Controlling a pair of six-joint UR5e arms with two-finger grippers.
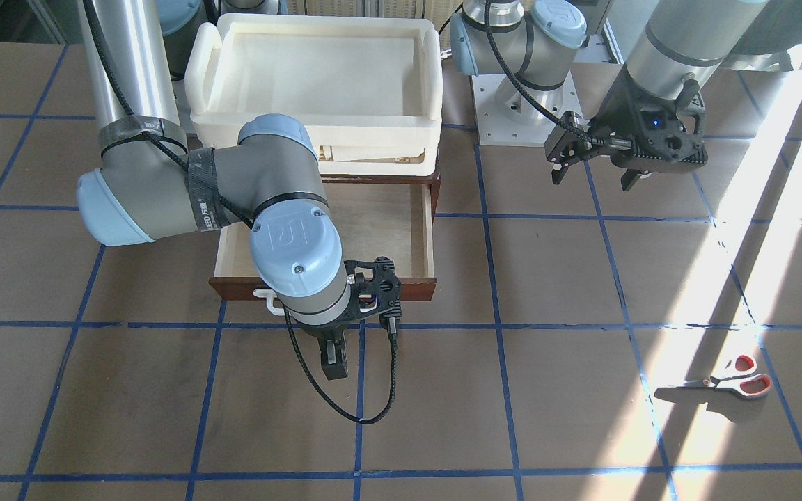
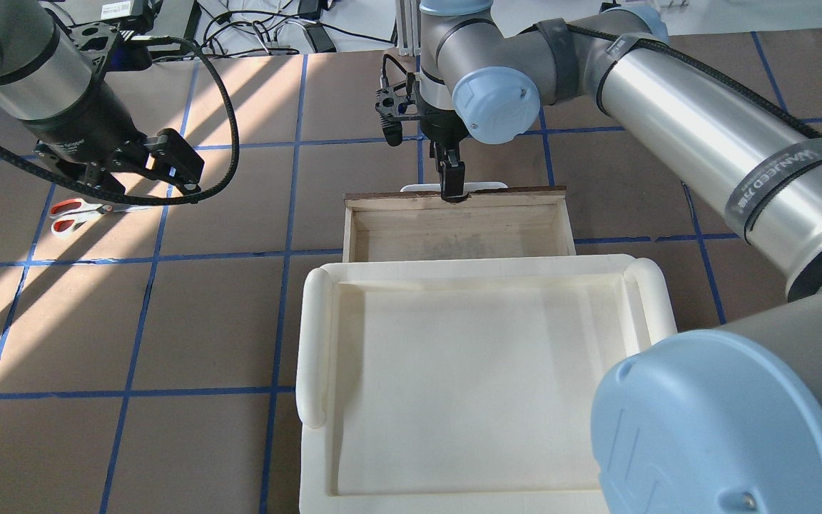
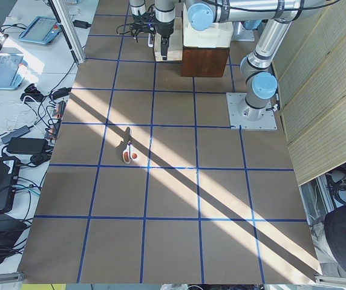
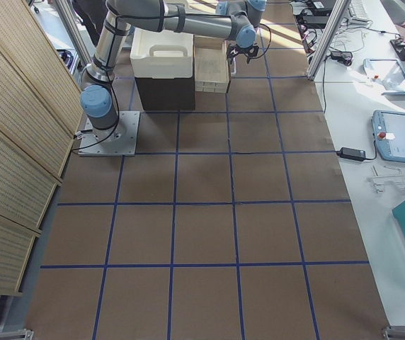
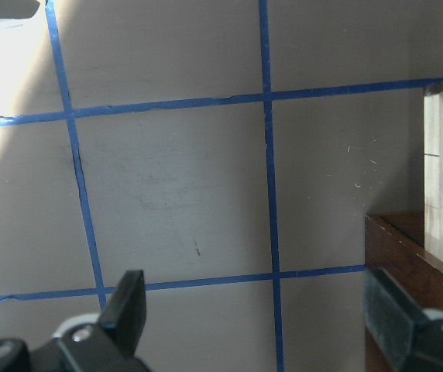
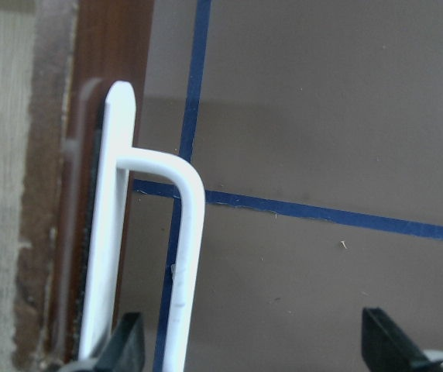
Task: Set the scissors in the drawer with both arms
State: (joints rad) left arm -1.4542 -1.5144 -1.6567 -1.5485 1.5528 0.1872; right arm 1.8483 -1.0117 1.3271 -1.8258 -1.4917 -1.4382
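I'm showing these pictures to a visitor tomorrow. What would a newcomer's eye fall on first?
First, the drawer, pulled out beneath a cream-white tray, with the right gripper at its white handle, jaws open around the bar. Then the scissors, lying alone in a bright sun stripe on the robot's left side of the table, near the open left gripper.

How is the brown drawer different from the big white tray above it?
The drawer is dark brown wood with a pale inside; the tray is creamy white all over. The drawer has a thin white handle on its front; the tray has fat rounded edges. The drawer sticks out low down; the tray sits above it. Both are open-topped rectangles, and the scissors are in neither.
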